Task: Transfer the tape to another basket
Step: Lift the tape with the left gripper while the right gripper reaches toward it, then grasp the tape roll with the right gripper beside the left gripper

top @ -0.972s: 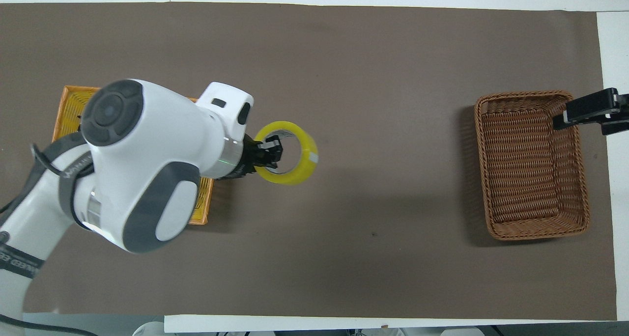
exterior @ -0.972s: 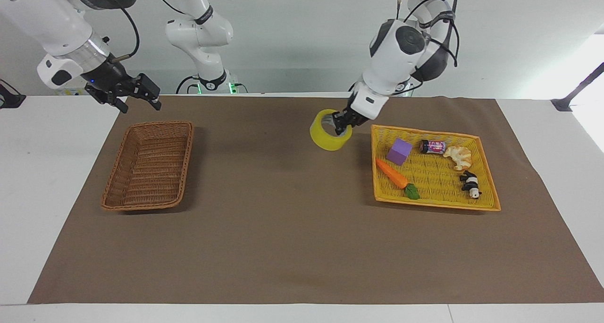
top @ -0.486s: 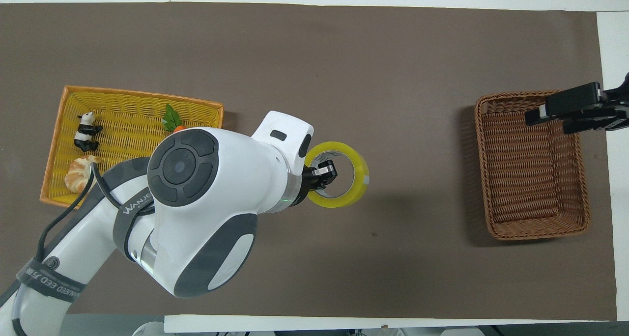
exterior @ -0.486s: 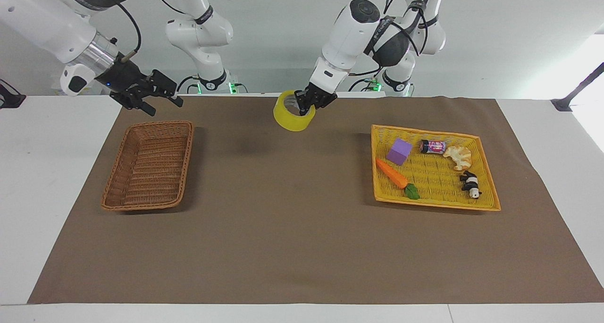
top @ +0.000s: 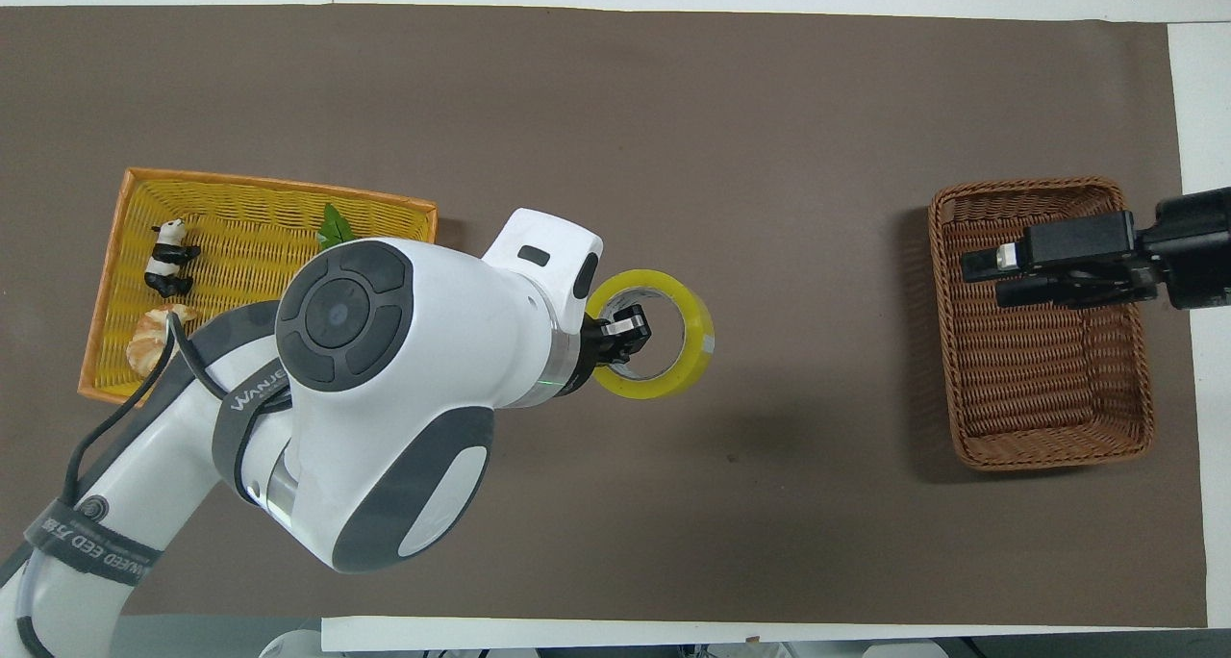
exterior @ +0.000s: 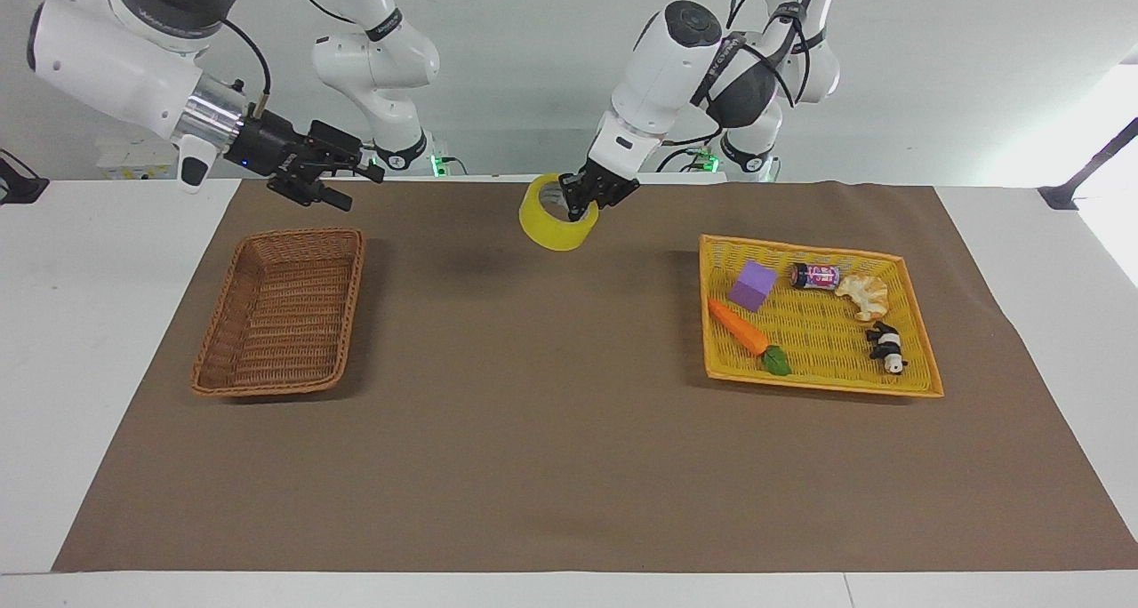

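Two grippers are up: the left gripper (exterior: 582, 201) pinches the tape's (exterior: 557, 223) wall through its core, upper centre of frame, likely for carrying. The right gripper (exterior: 342, 174) hangs spread above the basket (exterior: 283, 310), upper left.

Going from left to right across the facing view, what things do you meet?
Wicker basket → right end effector above the mat → tape held by left end effector → carrot → purple block → can → panda.
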You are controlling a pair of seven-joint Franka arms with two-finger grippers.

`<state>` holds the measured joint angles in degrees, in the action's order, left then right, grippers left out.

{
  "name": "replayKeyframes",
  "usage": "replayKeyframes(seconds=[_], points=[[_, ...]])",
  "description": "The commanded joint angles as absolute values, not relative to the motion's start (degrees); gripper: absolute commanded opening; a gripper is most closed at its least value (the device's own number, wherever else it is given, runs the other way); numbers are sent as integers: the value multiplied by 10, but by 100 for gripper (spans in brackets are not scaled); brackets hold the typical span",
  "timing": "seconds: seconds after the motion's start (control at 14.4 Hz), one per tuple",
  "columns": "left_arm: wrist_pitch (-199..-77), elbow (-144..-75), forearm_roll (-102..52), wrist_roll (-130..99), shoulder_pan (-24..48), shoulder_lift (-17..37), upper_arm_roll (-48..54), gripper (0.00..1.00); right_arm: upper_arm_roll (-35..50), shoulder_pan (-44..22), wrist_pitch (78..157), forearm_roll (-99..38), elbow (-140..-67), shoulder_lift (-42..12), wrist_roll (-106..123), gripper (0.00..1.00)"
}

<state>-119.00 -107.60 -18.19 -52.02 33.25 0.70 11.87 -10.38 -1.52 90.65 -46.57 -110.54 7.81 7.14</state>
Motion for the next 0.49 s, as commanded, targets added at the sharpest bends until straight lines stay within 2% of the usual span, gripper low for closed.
replayKeyframes(seconds=[0.0,0.14,0.42], points=[[-1196,-1077,-183,-505,333,3,118,0,-100,-43,959,-504,-1148,101,79,99],[-1199,-1076,-183,-505,334,3,118,0,-99,-48,970,-532,-1171,98,66,99],[-1208,-1075,-183,-502,334,4,118,0,-100,-129,1041,-587,-1206,87,69,99]])
